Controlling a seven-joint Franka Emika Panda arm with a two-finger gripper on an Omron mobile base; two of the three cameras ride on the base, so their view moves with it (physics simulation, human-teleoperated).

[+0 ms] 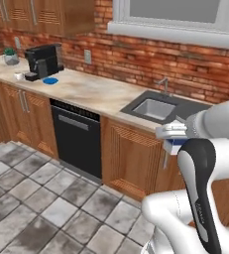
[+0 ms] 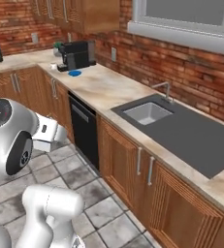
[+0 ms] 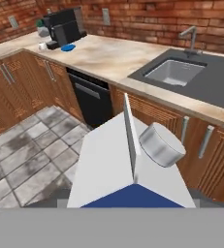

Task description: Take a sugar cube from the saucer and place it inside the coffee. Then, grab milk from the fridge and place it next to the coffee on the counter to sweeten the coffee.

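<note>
The pincer (image 1: 171,140) is pinching the milk (image 3: 133,164) (out of the fridge), well apart from the coffee (image 1: 19,76) beside the saucer (image 1: 50,81) on the tabletop (image 1: 93,92), so placing remains.

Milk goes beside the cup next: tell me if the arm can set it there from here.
Probably not yet. The tool holds the milk carton, but the cup sits far along the counter by the coffee machine.
</note>
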